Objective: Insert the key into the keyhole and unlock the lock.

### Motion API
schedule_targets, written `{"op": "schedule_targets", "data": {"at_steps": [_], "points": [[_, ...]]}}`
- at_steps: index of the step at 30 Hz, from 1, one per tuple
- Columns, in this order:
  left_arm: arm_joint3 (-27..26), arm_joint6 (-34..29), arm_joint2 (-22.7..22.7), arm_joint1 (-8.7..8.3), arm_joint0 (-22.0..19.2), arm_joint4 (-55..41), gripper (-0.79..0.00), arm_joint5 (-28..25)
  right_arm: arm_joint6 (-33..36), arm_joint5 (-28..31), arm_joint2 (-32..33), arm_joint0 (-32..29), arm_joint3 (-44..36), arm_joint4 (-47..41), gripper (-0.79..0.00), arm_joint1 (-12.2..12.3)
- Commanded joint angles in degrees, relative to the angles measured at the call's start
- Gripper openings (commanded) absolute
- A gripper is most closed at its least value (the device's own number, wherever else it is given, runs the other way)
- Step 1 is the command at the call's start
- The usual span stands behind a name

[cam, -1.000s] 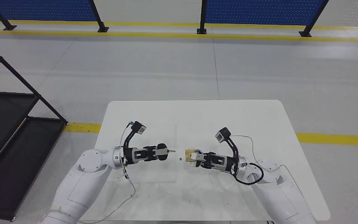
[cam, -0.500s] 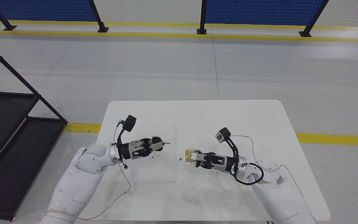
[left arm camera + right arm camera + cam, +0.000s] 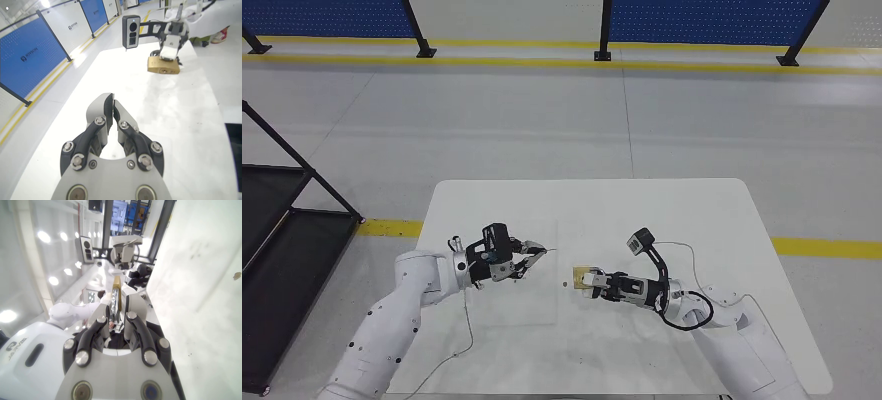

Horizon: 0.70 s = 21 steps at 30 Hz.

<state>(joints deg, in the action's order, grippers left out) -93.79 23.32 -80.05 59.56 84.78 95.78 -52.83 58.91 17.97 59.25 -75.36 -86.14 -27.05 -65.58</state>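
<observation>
On my left, the left claw (image 3: pixel 113 103) is pinched shut over the white surface (image 3: pixel 692 215). A thin metal edge between its pads looks to me like the key (image 3: pixel 114 96), pointing across toward the middle. There the brass lock (image 3: pixel 163 66) is held up off the surface, well apart from the key, with its keyhole (image 3: pixel 165 71) face turned toward the left claw. On my right, the right claw (image 3: pixel 168 54) is clamped on the lock's body from the shackle end.
</observation>
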Motion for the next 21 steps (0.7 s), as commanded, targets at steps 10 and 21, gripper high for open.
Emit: {"op": "schedule_targets", "data": {"at_steps": [10,21], "points": [[0.3,3.0,0.1,-0.03,-0.1,3.1,-0.785,0.2,0.0,0.0,0.0,0.0,0.0,0.0,-0.785,0.0],[2.6,17.1,3.9,-1.07,0.4,25.8,-0.785,22.8,0.0,0.0,0.0,0.0,0.0,0.0,-0.785,0.0]]}}
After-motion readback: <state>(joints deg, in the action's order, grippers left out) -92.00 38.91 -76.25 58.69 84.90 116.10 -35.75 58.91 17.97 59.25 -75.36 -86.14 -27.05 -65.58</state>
